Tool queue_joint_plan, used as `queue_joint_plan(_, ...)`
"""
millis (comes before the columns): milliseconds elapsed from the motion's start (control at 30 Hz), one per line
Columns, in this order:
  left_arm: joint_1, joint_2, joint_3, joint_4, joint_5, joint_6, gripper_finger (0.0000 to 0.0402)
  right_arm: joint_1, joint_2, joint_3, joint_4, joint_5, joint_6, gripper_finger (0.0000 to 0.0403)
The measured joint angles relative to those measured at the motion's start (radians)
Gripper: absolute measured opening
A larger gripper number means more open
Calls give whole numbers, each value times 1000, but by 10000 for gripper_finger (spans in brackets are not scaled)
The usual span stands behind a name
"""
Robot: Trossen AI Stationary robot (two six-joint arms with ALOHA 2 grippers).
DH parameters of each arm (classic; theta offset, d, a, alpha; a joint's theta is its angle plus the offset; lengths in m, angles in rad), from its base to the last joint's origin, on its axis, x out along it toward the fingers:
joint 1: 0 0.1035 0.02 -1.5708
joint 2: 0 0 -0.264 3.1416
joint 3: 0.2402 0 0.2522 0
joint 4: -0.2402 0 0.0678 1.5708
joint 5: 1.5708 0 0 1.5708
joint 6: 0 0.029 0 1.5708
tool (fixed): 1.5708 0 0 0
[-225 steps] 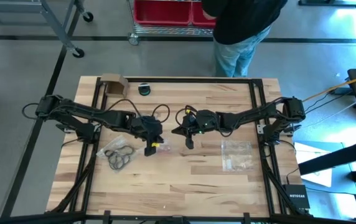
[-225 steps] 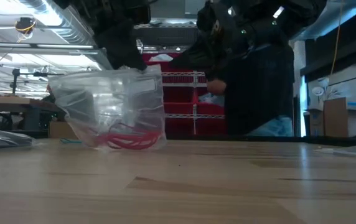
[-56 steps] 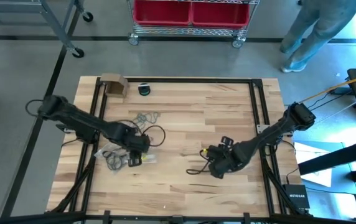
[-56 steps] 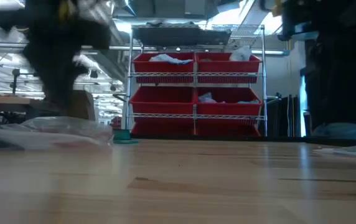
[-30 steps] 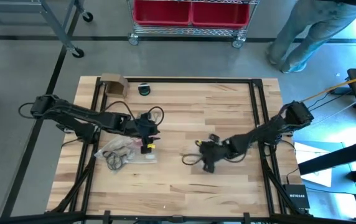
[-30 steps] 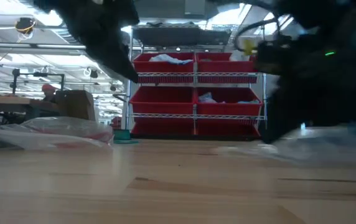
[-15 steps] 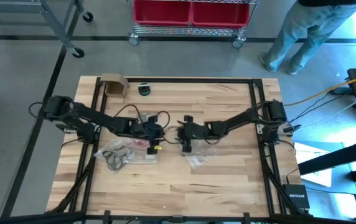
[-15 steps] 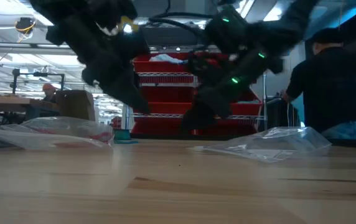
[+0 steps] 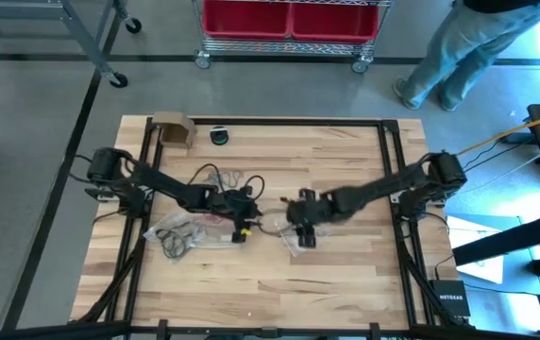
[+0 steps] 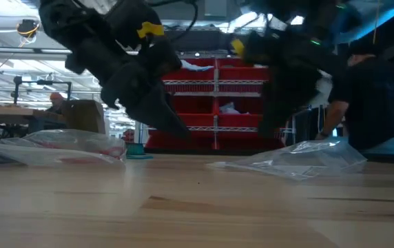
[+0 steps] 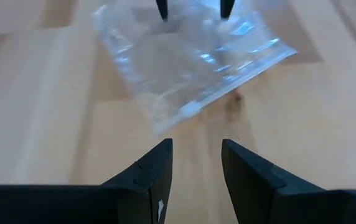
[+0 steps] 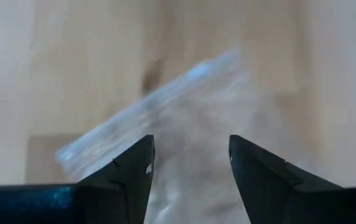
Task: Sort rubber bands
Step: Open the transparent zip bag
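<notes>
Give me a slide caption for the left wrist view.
Left tool open above the wooden table, facing a clear zip bag.

My bench (image 9: 345, 283) is pale wood, smooth and matt, with darker knots in the grain. The zip bag (image 11: 190, 59) near its middle is thin clear plastic, glossy and crinkled. A second clear bag (image 9: 180, 225) by the left edge looks just as shiny. My fingers (image 11: 153, 180) are dark matt plastic. The box (image 9: 170, 127) at the far left corner is dull brown cardboard.
</notes>
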State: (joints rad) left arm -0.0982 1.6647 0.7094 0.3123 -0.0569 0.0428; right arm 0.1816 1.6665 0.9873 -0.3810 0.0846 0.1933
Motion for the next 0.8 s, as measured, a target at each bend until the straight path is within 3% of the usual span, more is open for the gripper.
queue_joint_plan(100, -1, 51, 3, 56, 82, 44, 129, 82, 3, -86, 105, 21, 117, 200)
queue_joint_plan(300, -7, 119, 35, 76, 91, 93, 129, 201, 13, -201, 315, 154, 289, 200)
queue_joint_plan(500, -3, 153, 65, 101, 90, 199, 129, 181, 79, -243, 483, 252, 83, 200)
queue_joint_plan(633, -4, 165, 65, 101, 58, 278, 129, 102, 150, -241, 597, 187, -21, 200)
queue_joint_plan(800, -3, 161, 65, 98, -126, 363, 129, 12, 197, -239, 702, 91, -101, 200)
